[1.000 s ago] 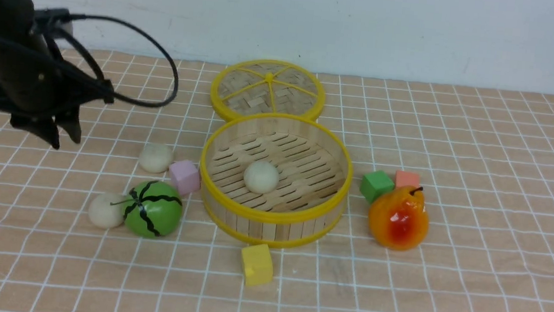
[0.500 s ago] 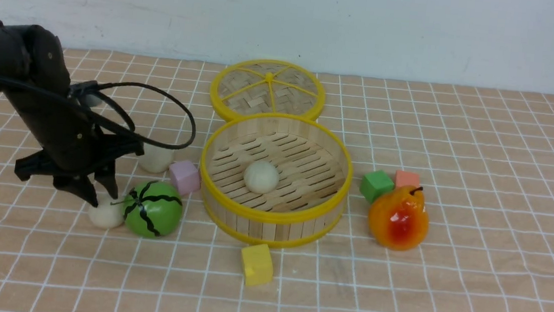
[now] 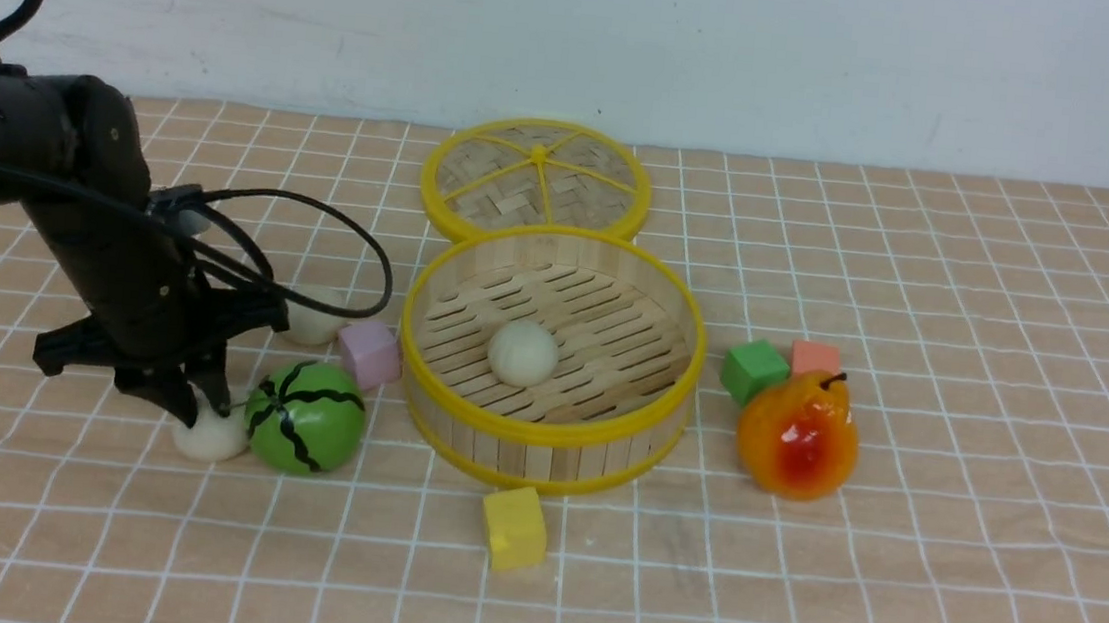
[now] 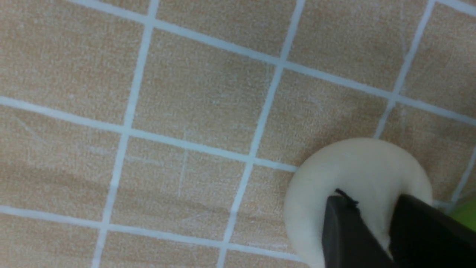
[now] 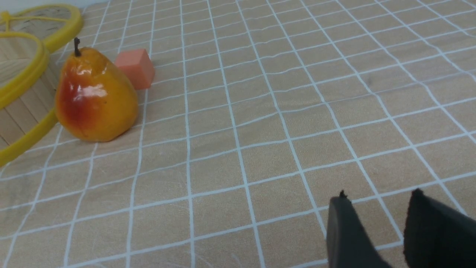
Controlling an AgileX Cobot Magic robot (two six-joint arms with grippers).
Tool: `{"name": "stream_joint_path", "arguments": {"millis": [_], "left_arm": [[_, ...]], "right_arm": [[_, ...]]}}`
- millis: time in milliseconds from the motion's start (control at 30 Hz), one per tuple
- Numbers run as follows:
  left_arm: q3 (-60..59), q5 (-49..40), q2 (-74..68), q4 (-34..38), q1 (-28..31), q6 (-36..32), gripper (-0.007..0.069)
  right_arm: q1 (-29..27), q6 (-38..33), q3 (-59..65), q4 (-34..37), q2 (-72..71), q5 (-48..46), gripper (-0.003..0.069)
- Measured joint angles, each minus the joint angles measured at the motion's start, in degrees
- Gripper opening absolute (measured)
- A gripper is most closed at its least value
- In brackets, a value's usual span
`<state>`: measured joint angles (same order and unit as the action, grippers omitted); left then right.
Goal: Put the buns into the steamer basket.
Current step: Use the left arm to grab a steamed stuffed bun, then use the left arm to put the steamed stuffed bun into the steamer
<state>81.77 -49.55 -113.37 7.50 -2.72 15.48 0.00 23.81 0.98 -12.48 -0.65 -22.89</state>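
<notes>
My left fingers (image 4: 362, 223) are nearly together and pinch the top of the near bun (image 4: 353, 167), a smooth, soft, cream ball that dents where I press. It sits on the tabletop (image 3: 892, 582), on tan cloth with a white grid, slightly wrinkled. The glossy, green striped watermelon (image 3: 306, 417) touches that bun on the basket side, so the room there is tight; the side away from it is open cloth. Behind the watermelon, the far bun (image 3: 313, 316) lies beside a matte pink cube (image 3: 370, 354), which sits just off the basket (image 3: 544, 431); my black cable loops over them. The basket is round, with a wall of upright wooden strips, yellow rims and a slatted floor that carries the third bun (image 3: 523, 353). The flat woven lid (image 3: 536, 174) lies behind it, and a yellow cube (image 3: 514, 527) in front. Beyond it stand a shiny pear (image 3: 798, 435), a green cube (image 3: 753, 369) and an orange cube (image 3: 817, 357). My right fingers (image 5: 366, 238) stand apart, empty, above bare cloth.
</notes>
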Motion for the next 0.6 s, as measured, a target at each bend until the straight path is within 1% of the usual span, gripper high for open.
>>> {"name": "stream_joint_path", "arguments": {"millis": [33,67,100,133,300,467,600], "left_arm": [[0.1,-0.4,0.0,-0.3,0.0,-0.5,0.0064],[0.2,-0.5,0.0,-0.3,0.0,-0.5,0.0056],[0.7,-1.1,0.0,-0.4,0.0,-0.6,0.0000],[1.2,-1.8,0.0,-0.6,0.0,-0.6,-0.0010],[4.3,-5.8,0.1,-1.0,0.0,-0.8,-0.0013],[10.8,-9.3,2.9,-0.2,-0.6,-1.1,-0.0013],[19.6,-10.3,5.3,0.4,-4.9,-1.5,-0.0013]], "right_arm": [[0.0,0.0,0.0,0.0,0.0,0.0,0.0241],[0.0,0.0,0.0,0.0,0.0,0.0,0.0241],[0.0,0.0,0.0,0.0,0.0,0.0,0.0241],[0.0,0.0,0.0,0.0,0.0,0.0,0.0241],[0.0,0.0,0.0,0.0,0.0,0.0,0.0241],[0.0,0.0,0.0,0.0,0.0,0.0,0.0241],[0.0,0.0,0.0,0.0,0.0,0.0,0.0241]]}}
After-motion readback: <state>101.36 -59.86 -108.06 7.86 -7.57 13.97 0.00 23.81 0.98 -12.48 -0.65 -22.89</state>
